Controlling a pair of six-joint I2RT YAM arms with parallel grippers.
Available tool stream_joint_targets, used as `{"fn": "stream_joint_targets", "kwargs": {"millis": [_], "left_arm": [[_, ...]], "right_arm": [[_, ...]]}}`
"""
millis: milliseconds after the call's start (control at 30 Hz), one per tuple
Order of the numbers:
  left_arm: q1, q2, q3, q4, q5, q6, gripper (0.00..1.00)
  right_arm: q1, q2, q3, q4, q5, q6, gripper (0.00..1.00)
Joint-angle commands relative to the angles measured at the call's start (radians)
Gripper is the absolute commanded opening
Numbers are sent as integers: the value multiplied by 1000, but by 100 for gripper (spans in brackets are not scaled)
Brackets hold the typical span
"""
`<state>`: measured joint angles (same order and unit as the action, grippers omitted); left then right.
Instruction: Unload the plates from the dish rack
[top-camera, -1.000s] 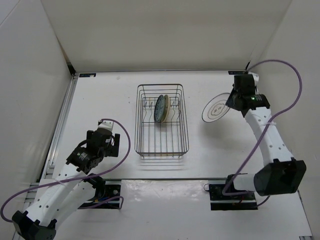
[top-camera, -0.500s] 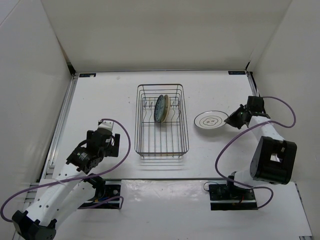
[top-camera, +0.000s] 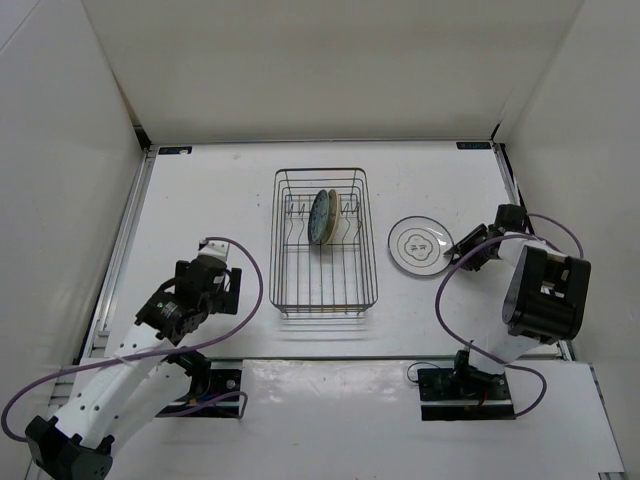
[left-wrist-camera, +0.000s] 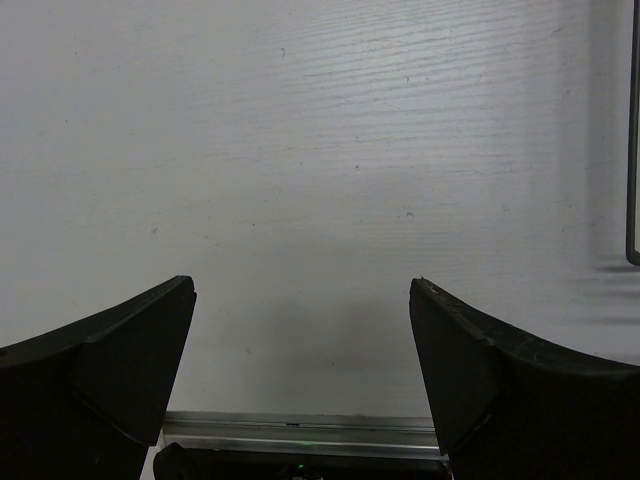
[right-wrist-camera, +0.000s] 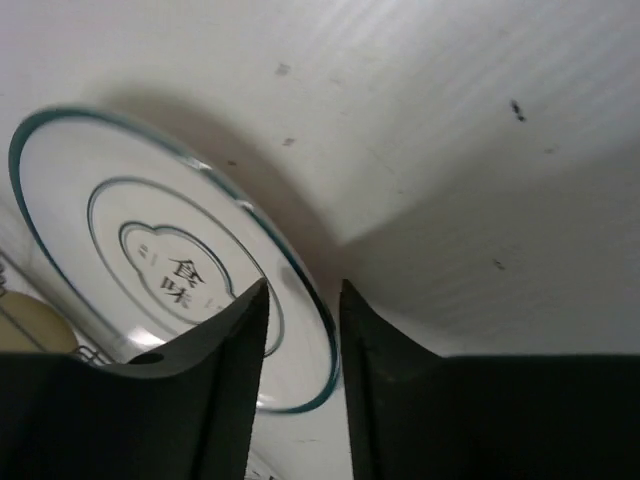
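Note:
The dish rack (top-camera: 277, 240) stands mid-table with a blue-grey plate (top-camera: 319, 215) and a cream-yellow plate (top-camera: 332, 214) upright on edge inside it. To its right a white plate (top-camera: 419, 243) with dark rings lies flat on the table. My right gripper (top-camera: 462, 250) sits low at that plate's right edge. In the right wrist view its fingers straddle the white plate's (right-wrist-camera: 150, 250) rim with a gap on each side, so the right gripper (right-wrist-camera: 303, 285) is open. My left gripper (top-camera: 225, 278) hovers wide open left of the rack, with only bare table between the left gripper's (left-wrist-camera: 302, 290) fingers.
White walls enclose the table at the back and both sides. A purple cable (top-camera: 445, 300) loops from the right arm near its base. The rack's dark wire edge (left-wrist-camera: 634, 150) shows at the right border of the left wrist view.
The right arm swung down and laid the white plate flat on the table, then its jaws parted off the rim. The left arm stayed put.

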<state>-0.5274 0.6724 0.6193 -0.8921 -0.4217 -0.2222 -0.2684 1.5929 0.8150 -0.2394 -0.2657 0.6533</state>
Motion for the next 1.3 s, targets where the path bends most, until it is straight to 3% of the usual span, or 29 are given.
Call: {"fn": "stream_joint_targets", "kwargs": {"millis": [0,300,567,633,900,1100,1267], "left_arm": [[-3,0,30,-11,6,0,100],[-2,4,30,-14,3,-6,100],[-5,1,31,-8,1,-3,100],[-3,3,33,-10,8,-2,100],[-5,9,34,-8,17,-2,100],[-5,12,36,-10,21,-2,100],[-3,10,34,-7,24,-3,100]], "right_arm": [[-3,35,52,-101,31,-24,40],[-3,3,130,-190,63,-44,49],[26,-232,214,-212,109,-46,49],[55,-275,240,-190,62,-52,42],[336,-271,410,-182,69,-121,40],[596,-13,740,-360,172,-244,39],[684,85,812,-367,223,-247,39]]}}
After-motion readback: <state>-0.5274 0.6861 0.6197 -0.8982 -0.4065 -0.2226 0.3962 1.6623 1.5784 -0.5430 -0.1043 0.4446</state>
